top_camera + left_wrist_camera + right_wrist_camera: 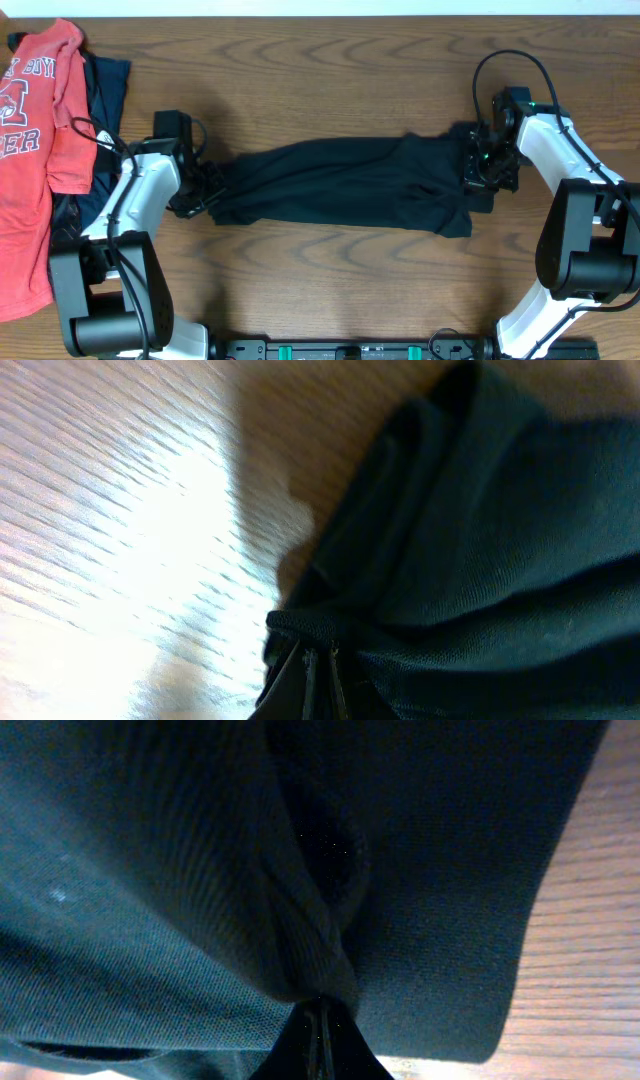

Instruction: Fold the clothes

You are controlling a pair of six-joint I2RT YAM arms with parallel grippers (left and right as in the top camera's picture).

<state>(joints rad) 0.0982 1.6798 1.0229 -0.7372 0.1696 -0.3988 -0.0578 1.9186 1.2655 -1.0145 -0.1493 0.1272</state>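
Clamping its ends, left tool (203, 191) and right tool (479, 171) flank the black shirt (340, 186).

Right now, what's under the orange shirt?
A navy garment peeks out from beneath the orange shirt, on the table. How far under it reaches is covered.

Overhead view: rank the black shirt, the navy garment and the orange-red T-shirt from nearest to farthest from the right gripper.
1. The black shirt, in the middle; the right gripper is shut on its right end.
2. The navy garment, far left, towards the top.
3. The orange-red T-shirt, at the left edge, just beyond the navy garment.
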